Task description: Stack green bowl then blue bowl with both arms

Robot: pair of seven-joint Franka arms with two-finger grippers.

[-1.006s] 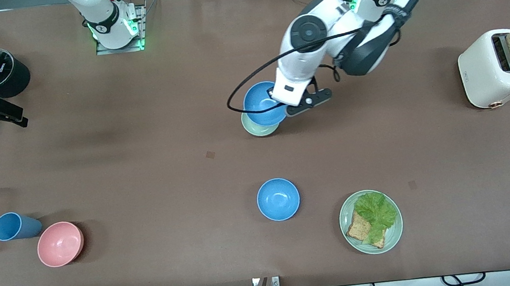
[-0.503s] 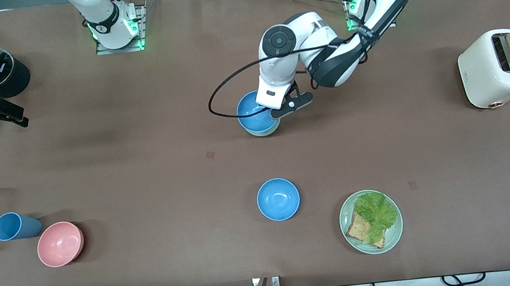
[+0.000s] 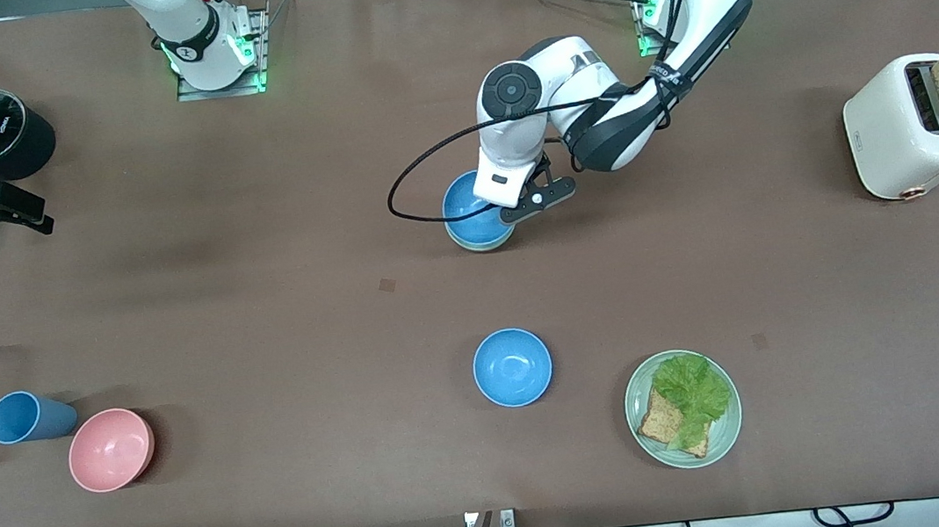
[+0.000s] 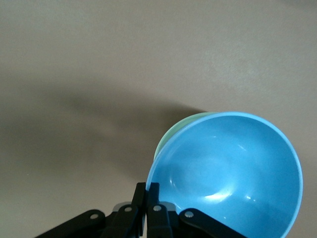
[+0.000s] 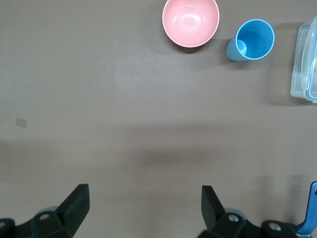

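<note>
Left gripper pinches the rim of the blue bowl, fingers clamped on the thin wall, bowl carried tilted and sitting into the green bowl, of which only a sliver of rim peeks out underneath. Cannot tell whether fully seated or just resting askew. Green bowl stands mid-table, farther from the front camera than the second blue bowl, which rests alone and well apart. Right gripper hangs with fingers spread wide and nothing between them, waiting over the table at the right arm's end, high up and well to one side of the pink bowl and cup. Looks light, stiff and smooth, probably plastic: unlikely to break, likely to slide or spin under a sloppy pinch. Best taken at the rim, one finger inside and one outside, as here; glossy walls offer little purchase lower down. Nested bowls of equal size may wedge or rock, so worth letting go only once level.
</note>
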